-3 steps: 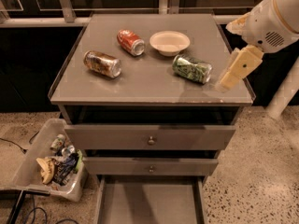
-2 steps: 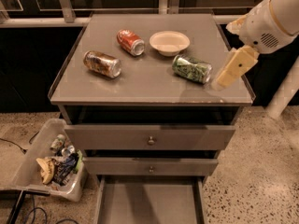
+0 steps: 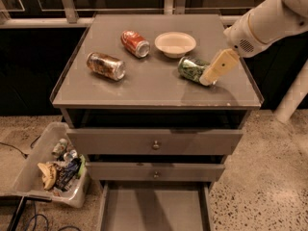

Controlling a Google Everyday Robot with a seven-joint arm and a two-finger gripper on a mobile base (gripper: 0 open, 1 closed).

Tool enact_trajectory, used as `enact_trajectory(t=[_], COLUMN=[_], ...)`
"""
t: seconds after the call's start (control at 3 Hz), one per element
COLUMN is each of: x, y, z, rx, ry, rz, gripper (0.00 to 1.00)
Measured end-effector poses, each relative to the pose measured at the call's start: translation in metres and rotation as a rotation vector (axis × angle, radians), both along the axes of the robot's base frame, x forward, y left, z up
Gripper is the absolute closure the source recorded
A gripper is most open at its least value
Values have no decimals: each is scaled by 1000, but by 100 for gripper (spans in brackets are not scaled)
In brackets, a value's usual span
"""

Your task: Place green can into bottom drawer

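The green can (image 3: pixel 190 68) lies on its side on the grey cabinet top (image 3: pixel 159 88), right of centre, just in front of a white bowl. My gripper (image 3: pixel 214 72) comes in from the upper right on a white arm; its cream fingers (image 3: pixel 220 65) overlap the can's right end. The bottom drawer (image 3: pixel 154 211) is pulled open at the foot of the cabinet, a shallow grey tray with a bare floor.
A red can (image 3: pixel 135 43) and a brown-orange can (image 3: pixel 106 65) lie on the left half of the top. A white bowl (image 3: pixel 175 44) sits at the back centre. Two knobbed drawers are shut above the open one. A plastic bin (image 3: pixel 53 165) of trash stands on the floor at left.
My gripper has moved left and down, from beside the green can's right end to overlapping it. The cans and the bowl have not moved.
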State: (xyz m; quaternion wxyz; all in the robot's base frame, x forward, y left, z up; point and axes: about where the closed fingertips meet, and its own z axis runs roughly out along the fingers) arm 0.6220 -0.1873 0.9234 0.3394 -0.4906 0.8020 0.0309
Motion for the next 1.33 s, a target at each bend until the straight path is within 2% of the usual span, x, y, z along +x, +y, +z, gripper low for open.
enact_trajectory(t=[0.33,0.67,1.33], x=[32,50,57], y=[3,13,27], z=[-16,-27,-57], rx=[1,13,71], ry=[-14,-5,66], rz=[-18,-3,15], gripper=[0,0,0])
